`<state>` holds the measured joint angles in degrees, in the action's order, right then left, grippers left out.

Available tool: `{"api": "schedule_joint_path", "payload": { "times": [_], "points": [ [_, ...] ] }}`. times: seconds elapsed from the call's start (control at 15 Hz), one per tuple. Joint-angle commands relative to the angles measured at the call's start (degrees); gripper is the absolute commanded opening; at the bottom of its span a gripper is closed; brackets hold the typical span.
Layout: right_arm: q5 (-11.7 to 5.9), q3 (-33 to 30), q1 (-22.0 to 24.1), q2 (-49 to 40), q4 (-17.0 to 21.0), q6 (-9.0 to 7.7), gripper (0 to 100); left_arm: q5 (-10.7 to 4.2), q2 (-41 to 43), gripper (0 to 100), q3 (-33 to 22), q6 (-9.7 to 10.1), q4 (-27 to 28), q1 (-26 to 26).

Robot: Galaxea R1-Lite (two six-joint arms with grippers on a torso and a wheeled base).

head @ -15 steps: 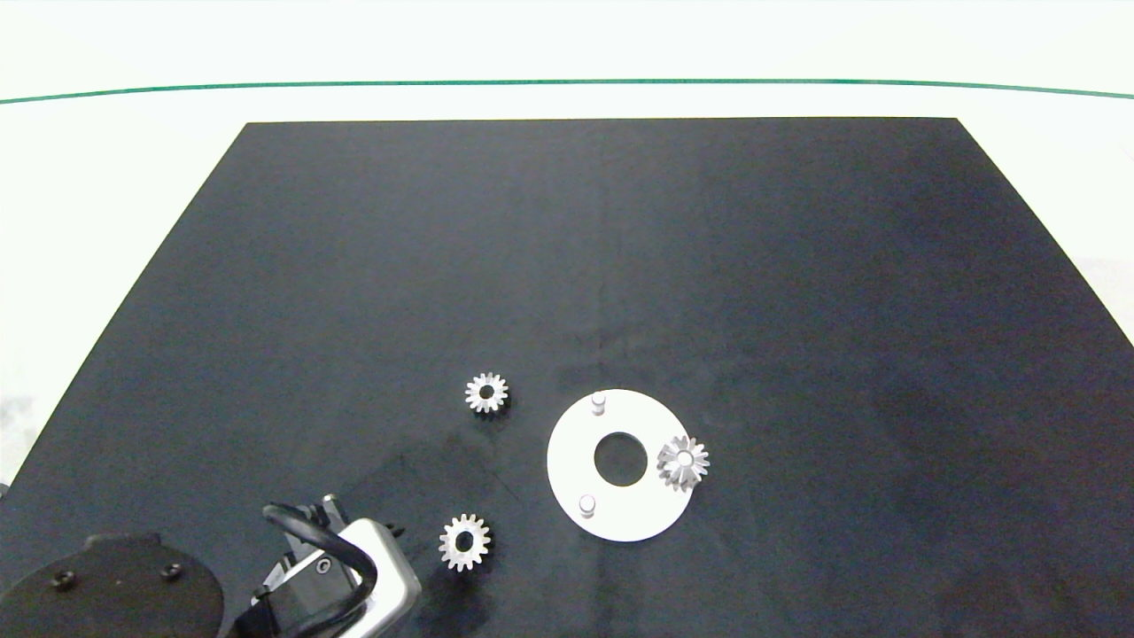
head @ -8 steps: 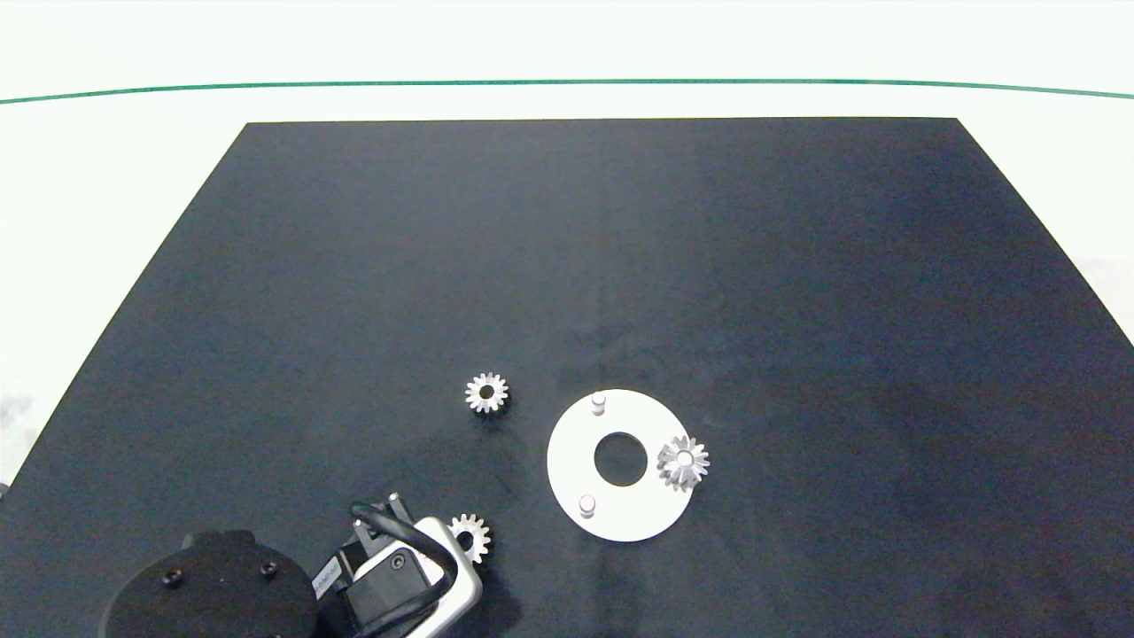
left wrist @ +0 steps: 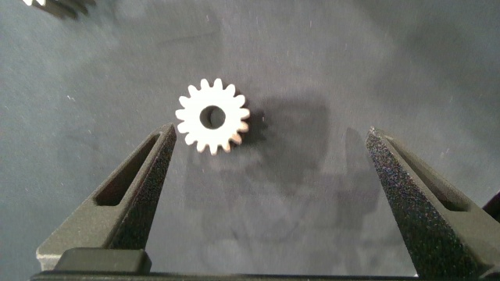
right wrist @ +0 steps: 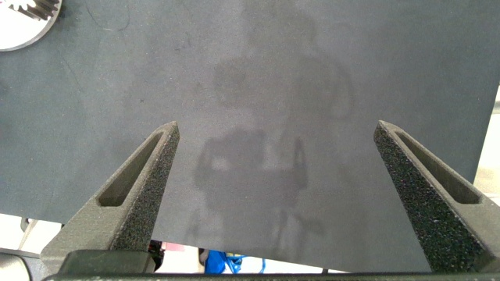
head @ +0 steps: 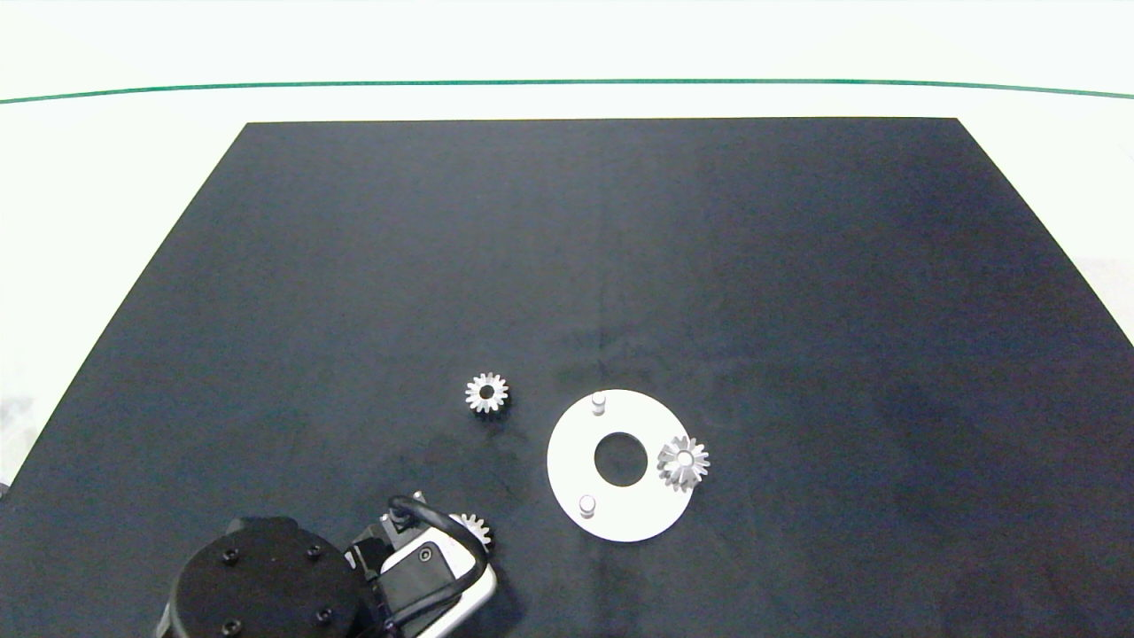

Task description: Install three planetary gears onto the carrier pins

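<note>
The white disc (head: 574,461) lies on the black mat with two bare carrier pins (head: 598,403) (head: 586,506). One planetary gear (head: 683,462) sits on its right-hand pin. A second gear (head: 486,392) lies loose to the disc's left. A third gear (head: 476,529) (left wrist: 212,117) lies flat nearer the front, half covered by my left wrist (head: 434,576). My left gripper (left wrist: 271,133) hangs open over that gear, which lies close to one fingertip (left wrist: 166,136) and untouched. My right gripper (right wrist: 277,125) is open over bare mat, with nothing in it.
The black mat (head: 620,248) covers most of the white table, with a green line (head: 567,82) at the far side. The right wrist view shows a corner of the disc (right wrist: 19,27) and the mat's near edge.
My left arm has moved right and slightly forward, so that it now covers most of the near gear. The gears and disc have not moved.
</note>
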<state>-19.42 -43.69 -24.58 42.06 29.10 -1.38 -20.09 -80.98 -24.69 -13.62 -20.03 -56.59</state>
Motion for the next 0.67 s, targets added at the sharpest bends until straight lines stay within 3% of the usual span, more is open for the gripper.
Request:
{"api": "schedule_joint_path", "payload": {
  "times": [0.07, 0.67],
  "points": [
    [-0.09, 0.5, 0.0, -0.3, 0.2, 0.06, 100, -0.12, -0.1, 100, -1.1, -0.27, 0.0, 0.9],
    [0.08, 0.6, 0.0, -1.2, 0.2, -0.03, 100, -0.21, -1.3, 100, -2.6, 0.17, 0.0, 3.8]
  ]
}}
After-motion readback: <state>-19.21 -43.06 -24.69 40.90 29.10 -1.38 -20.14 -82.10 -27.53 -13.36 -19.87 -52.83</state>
